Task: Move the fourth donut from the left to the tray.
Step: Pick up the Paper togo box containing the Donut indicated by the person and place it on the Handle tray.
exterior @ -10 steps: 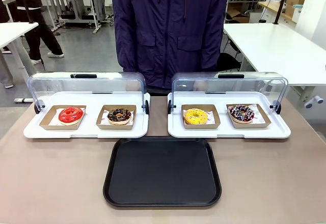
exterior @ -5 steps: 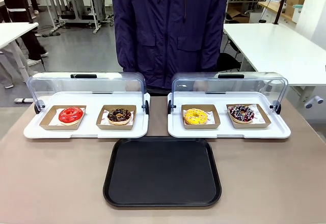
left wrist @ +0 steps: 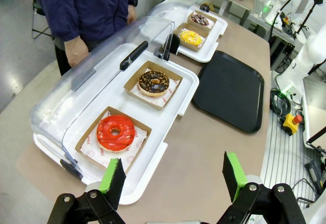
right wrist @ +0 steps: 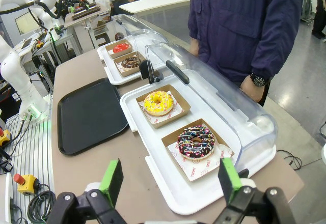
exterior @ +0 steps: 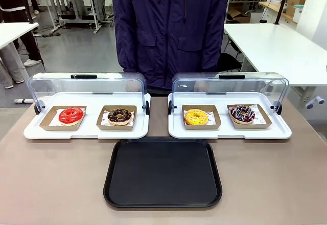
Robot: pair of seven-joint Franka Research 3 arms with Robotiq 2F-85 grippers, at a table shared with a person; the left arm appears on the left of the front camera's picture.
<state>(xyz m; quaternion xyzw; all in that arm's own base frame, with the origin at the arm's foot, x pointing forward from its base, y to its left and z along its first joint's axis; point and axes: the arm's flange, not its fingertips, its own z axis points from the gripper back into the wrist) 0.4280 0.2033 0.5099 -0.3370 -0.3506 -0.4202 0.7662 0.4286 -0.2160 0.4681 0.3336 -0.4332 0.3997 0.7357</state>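
The fourth donut (exterior: 242, 113), dark chocolate with white and pink drizzle and sprinkles, lies in a brown cardboard holder at the right end of the right white tray; it is also near in the right wrist view, the fourth donut (right wrist: 196, 142), and far off in the left wrist view, the fourth donut (left wrist: 199, 19). The black tray (exterior: 163, 173) lies bare in front of both white trays; the tray (right wrist: 89, 115) and the tray (left wrist: 232, 89) appear in the wrist views too. My right gripper (right wrist: 170, 183) hangs open above the table's right end. My left gripper (left wrist: 173, 178) hangs open above the left end.
A yellow donut (exterior: 196, 116) shares the right white tray (exterior: 230, 130). A red donut (exterior: 70, 115) and a chocolate donut with gold sprinkles (exterior: 119, 115) lie in the left white tray (exterior: 87, 130). Both clear lids (exterior: 230, 87) stand raised. A person (exterior: 171, 30) stands at the far side.
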